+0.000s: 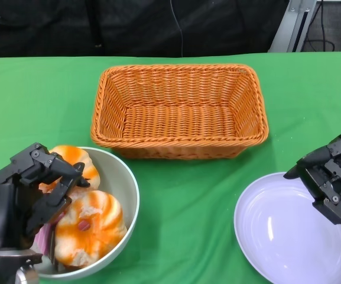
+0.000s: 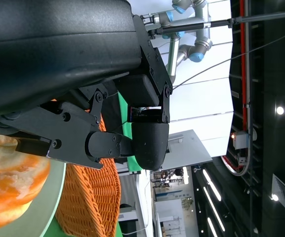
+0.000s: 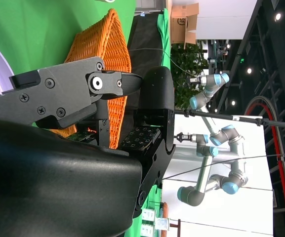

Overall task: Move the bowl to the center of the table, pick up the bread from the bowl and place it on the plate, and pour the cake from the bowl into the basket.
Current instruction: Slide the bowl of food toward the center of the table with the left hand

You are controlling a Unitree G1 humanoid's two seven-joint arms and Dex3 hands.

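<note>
Black fingers of the left hand [image 1: 25,195] are hovering over the bowl [image 1: 126,189] at the table's [image 1: 182,195] near left corner, nearly closed and, as far as the head view shows, grasping nothing. 2 orange-streaked buns [image 1: 90,228] are sitting inside, one behind the other, with something pink [image 1: 43,236] left of the front one; which counts as bread is hard to tell. The right hand [image 1: 330,177] is waiting released over the far edge of the pale plate [image 1: 276,236]. Behind both, the wicker basket [image 1: 179,109] is standing mid-table. Judging by position, the bowl is not yet centred; gripping its rim firmly and sliding it level should keep the buns from rolling out.
</note>
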